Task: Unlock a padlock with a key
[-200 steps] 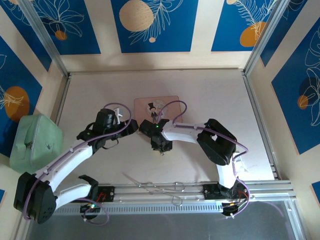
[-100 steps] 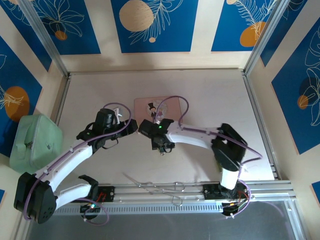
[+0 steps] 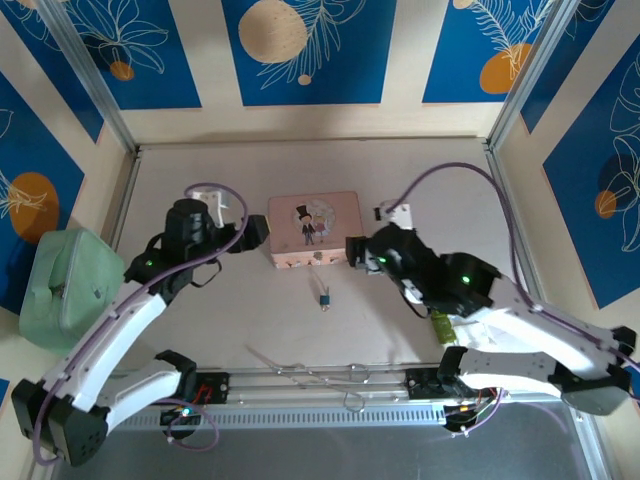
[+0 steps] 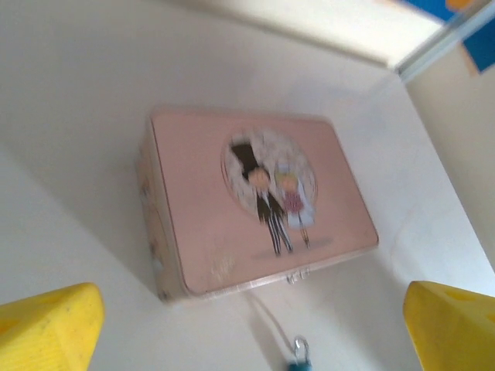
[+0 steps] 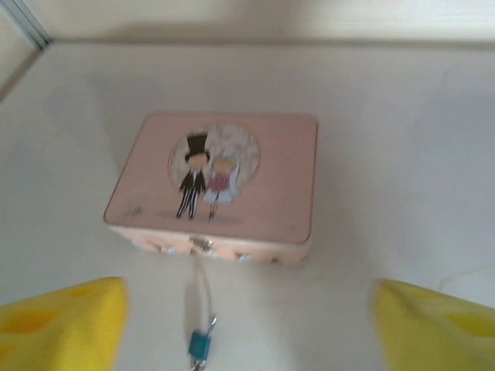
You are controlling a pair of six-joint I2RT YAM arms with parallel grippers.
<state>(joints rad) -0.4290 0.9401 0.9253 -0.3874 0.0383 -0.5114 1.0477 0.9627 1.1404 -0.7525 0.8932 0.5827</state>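
Note:
The tiny blue-teal padlock (image 3: 324, 297) lies on the table just in front of the pink picture box (image 3: 312, 229), joined to the box's clasp by a thin wire loop. It also shows as the padlock (image 5: 199, 344) and, at the bottom edge, the padlock (image 4: 298, 359). A pale silvery bit, apparently the key (image 5: 196, 365), sticks out of its near end. My left gripper (image 3: 257, 232) hovers left of the box, open and empty, yellow fingers (image 4: 46, 328) wide apart. My right gripper (image 3: 356, 250) hovers right of the box, also open and empty, fingers (image 5: 62, 325) spread.
A mint-green case (image 3: 65, 285) sits outside the left rail. Long bent metal wires (image 3: 300, 372) lie on the aluminium rail (image 3: 400, 385) at the table's front edge. Framed walls close in the sides and back.
The right arm has swung back to the right from over the padlock, uncovering padlock and box. The left arm has drawn back a little to the left.

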